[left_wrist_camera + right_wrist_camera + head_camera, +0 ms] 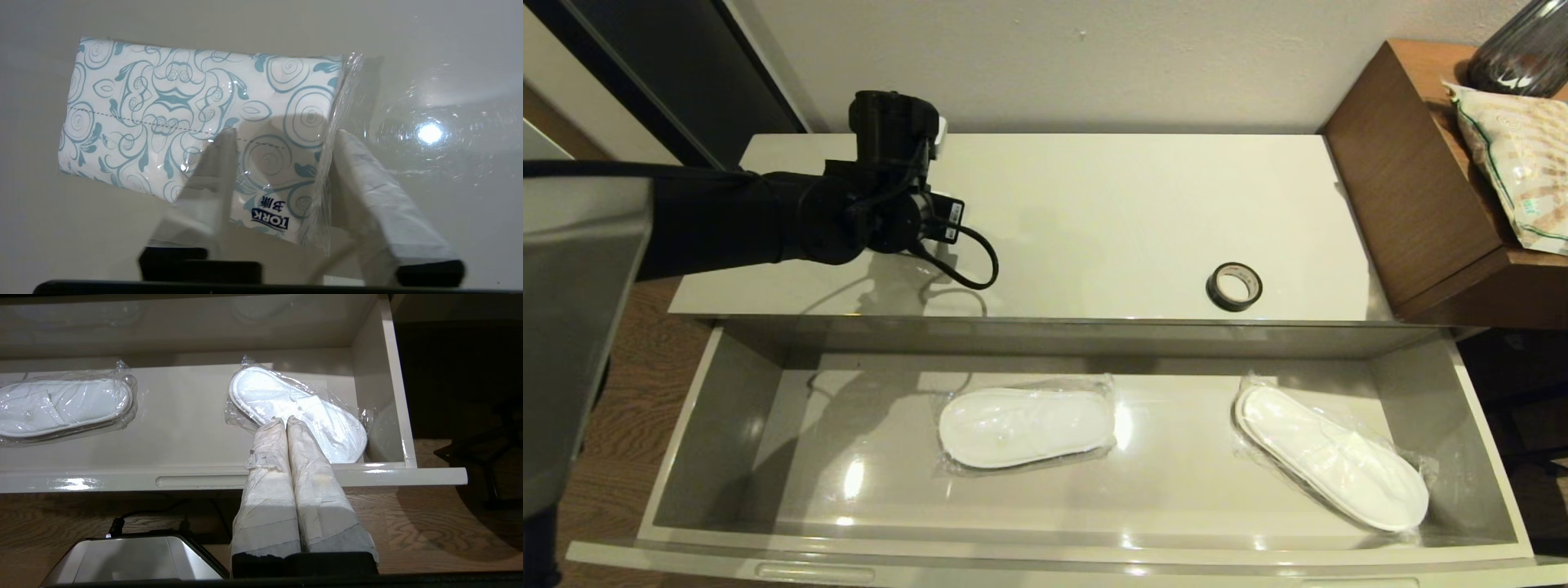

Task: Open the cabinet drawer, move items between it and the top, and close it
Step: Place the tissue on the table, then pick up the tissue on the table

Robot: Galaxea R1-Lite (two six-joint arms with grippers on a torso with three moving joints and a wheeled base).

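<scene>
The cabinet drawer stands pulled wide out below the top. A black tape roll lies near the top's front edge, to the right. My left arm reaches over the top's back left part and hides the tissue pack in the head view. In the left wrist view the white tissue pack with pale blue swirls lies flat on the glossy surface. My left gripper is open just above it, its fingers astride one end. My right gripper is shut and empty, low in front of the drawer's front edge.
Two plastic-wrapped white slippers lie in the drawer, one mid-left and one at the right. A taller brown wooden table adjoins the top's right end, with a printed bag and a dark vase. A wall runs behind.
</scene>
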